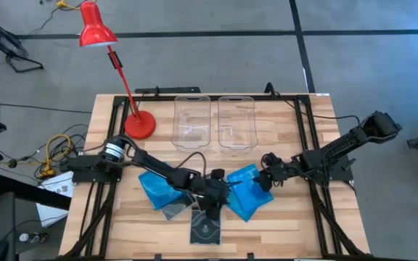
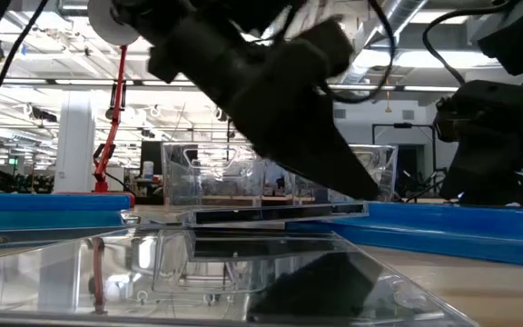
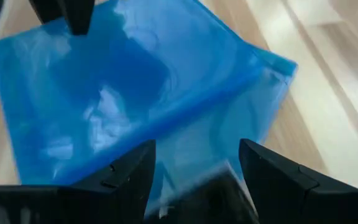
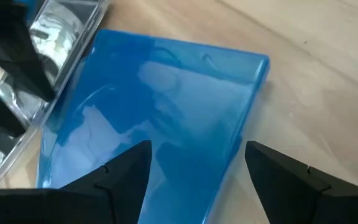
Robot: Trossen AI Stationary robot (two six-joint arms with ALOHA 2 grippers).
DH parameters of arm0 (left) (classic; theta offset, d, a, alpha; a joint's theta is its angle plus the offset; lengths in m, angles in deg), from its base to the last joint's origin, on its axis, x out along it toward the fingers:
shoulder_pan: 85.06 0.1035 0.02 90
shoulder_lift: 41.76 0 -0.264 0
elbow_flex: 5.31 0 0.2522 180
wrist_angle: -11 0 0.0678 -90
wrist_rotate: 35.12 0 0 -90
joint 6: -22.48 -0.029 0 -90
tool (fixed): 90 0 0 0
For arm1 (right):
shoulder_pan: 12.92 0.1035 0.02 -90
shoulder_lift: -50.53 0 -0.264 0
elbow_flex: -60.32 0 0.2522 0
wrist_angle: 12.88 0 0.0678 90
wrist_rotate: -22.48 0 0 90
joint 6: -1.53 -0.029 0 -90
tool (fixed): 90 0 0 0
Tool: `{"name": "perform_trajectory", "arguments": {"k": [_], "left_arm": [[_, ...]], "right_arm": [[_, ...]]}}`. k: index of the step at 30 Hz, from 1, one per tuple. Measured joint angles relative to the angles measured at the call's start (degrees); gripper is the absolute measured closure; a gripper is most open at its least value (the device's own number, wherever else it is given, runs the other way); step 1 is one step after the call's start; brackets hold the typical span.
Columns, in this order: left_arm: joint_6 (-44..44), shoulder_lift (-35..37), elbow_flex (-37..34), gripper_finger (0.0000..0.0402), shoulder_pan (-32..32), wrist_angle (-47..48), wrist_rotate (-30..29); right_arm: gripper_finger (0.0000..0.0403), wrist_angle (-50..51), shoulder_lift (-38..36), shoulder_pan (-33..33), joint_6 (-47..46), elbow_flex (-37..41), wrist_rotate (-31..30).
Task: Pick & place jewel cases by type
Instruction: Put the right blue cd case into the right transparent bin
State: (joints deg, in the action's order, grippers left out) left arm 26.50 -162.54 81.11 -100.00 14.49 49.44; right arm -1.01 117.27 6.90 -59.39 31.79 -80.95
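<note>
Two heaps of bright blue jewel cases lie flat on the table, one left of centre (image 1: 153, 190) and one right of centre (image 1: 247, 196). A clear grey case (image 1: 173, 211) lies by the left heap. A dark case showing a disc (image 1: 205, 230) lies near the table's near edge. My left gripper (image 1: 220, 192) is open at the left edge of the right blue heap (image 3: 135, 81), with a dark case (image 3: 213, 193) under its fingers. My right gripper (image 1: 262, 179) is open over the same heap's top case (image 4: 160, 99). The two grippers face each other.
Two clear rectangular bins (image 1: 192, 122) (image 1: 236, 122) stand side by side at the far middle of the table. A red desk lamp's base (image 1: 140, 125) sits left of them. In the low view a clear case (image 2: 243, 272) fills the foreground. Bare wood lies on the far right.
</note>
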Motion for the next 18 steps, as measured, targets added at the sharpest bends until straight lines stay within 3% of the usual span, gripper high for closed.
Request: {"name": "perform_trajectory", "arguments": {"k": [4, 18], "left_arm": [[1.95, -1.24, 2.78, 0.0175, 0.06, 2.96, -1.39], [6.75, -1.12, 2.89, 0.0175, 0.98, 9.27, -2.14]], "right_arm": [[0.0148, -0.27, 0.0, 0.93, 0.2, -0.02, 0.0], [0.0149, -4.43, 0.02, 1.93, 1.44, 0.02, 1.61]]}}
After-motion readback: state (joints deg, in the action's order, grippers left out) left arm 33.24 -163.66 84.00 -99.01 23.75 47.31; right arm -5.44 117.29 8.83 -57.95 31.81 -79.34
